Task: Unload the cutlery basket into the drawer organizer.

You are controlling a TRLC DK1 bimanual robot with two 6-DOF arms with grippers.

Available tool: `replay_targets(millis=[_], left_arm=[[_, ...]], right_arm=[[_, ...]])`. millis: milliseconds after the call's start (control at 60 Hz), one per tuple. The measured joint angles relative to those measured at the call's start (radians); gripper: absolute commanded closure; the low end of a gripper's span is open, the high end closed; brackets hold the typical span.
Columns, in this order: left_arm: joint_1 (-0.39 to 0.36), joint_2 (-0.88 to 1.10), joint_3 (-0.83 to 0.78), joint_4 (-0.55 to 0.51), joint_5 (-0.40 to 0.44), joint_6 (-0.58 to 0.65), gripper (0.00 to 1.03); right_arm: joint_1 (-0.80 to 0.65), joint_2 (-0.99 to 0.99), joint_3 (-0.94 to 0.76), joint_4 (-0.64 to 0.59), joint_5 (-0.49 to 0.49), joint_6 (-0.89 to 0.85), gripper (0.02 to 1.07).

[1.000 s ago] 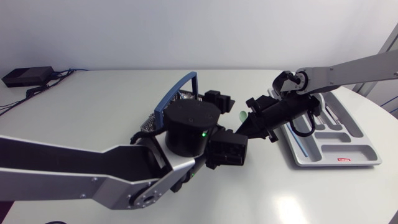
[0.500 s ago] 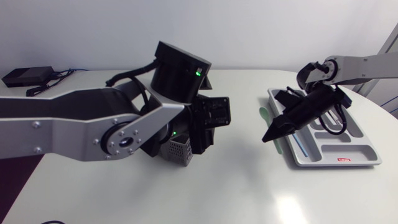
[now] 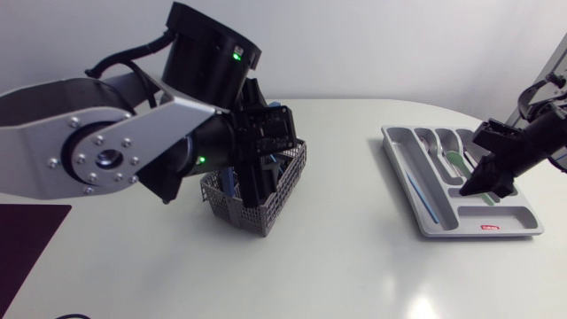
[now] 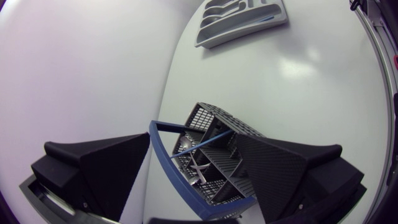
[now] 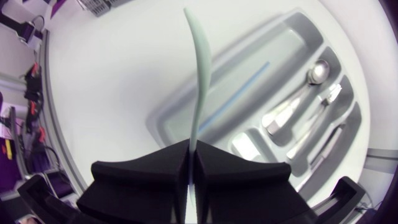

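The grey mesh cutlery basket (image 3: 266,208) with a blue handle stands left of the table's middle. My left gripper (image 3: 257,182) hangs open right above it; in the left wrist view its fingers (image 4: 280,168) straddle the basket (image 4: 217,162), which holds a blue stick (image 4: 211,140) and metal cutlery. At the right lies the grey drawer organizer (image 3: 469,229). Over it my right gripper (image 3: 478,182) is shut on a pale green utensil (image 5: 200,74), which sticks out ahead over the organizer (image 5: 186,106).
The organizer holds a blue stick (image 5: 239,93), a spoon (image 5: 305,87), a fork (image 5: 323,106) and a knife in separate slots. Bare white tabletop (image 3: 354,248) separates basket and organizer. My bulky left arm (image 3: 106,151) covers the table's left part.
My right gripper has carried the green utensil from just left of the organizer rightwards to above it. The left arm has moved a little up and to the left, uncovering more of the basket.
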Motion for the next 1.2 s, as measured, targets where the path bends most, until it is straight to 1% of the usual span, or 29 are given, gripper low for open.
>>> replay_targets(millis=[133, 267, 367, 450, 600, 633, 767, 917, 933, 967, 1000, 1017, 1033, 1150, 1200], left_arm=[[0.032, -0.027, 0.026, -0.066, 0.026, -0.022, 0.06], [0.053, -0.05, 0.031, -0.102, 0.031, -0.037, 0.06], [0.057, -0.066, 0.031, -0.127, 0.03, -0.044, 0.06], [0.056, -0.078, 0.031, -0.144, 0.031, -0.05, 0.06], [0.056, -0.1, 0.031, -0.161, 0.031, -0.063, 0.06], [0.056, -0.105, 0.031, -0.164, 0.031, -0.065, 0.06], [0.056, -0.12, 0.031, -0.174, 0.031, -0.07, 0.06], [0.056, -0.134, 0.03, -0.182, 0.031, -0.079, 0.06], [0.056, -0.136, 0.029, -0.183, 0.031, -0.081, 0.06], [0.056, -0.14, 0.028, -0.185, 0.031, -0.082, 0.06], [0.057, -0.145, 0.026, -0.185, 0.031, -0.085, 0.06], [0.058, -0.148, 0.026, -0.185, 0.031, -0.088, 0.06], [0.06, -0.15, 0.025, -0.185, 0.031, -0.089, 0.06], [0.088, -0.174, 0.002, -0.185, 0.031, -0.093, 0.06], [0.107, -0.185, -0.015, -0.185, 0.035, -0.096, 0.06]], right_arm=[[-0.098, 0.0, -0.04, 0.156, 0.129, -0.219, 1.01], [-0.167, 0.02, -0.057, 0.21, 0.195, -0.394, 1.01], [-0.204, 0.057, -0.057, 0.228, 0.224, -0.486, 1.01], [-0.222, 0.076, -0.061, 0.253, 0.233, -0.533, 1.01], [-0.233, 0.078, -0.146, 0.435, 0.287, -0.641, 1.01], [-0.233, 0.081, -0.169, 0.454, 0.294, -0.656, 1.01], [-0.232, 0.09, -0.233, 0.498, 0.314, -0.699, 1.01], [-0.221, 0.09, -0.243, 0.514, 0.314, -0.718, 1.0], [-0.22, 0.09, -0.244, 0.52, 0.314, -0.719, 0.99], [-0.22, 0.09, -0.246, 0.532, 0.314, -0.72, 0.9], [-0.22, 0.09, -0.247, 0.547, 0.311, -0.72, 0.73], [-0.22, 0.09, -0.246, 0.551, 0.309, -0.719, 0.61], [-0.22, 0.09, -0.246, 0.556, 0.304, -0.719, 0.54], [-0.22, 0.085, -0.246, 0.581, 0.253, -0.704, 0.53], [-0.219, 0.072, -0.246, 0.579, 0.223, -0.692, 0.49]])
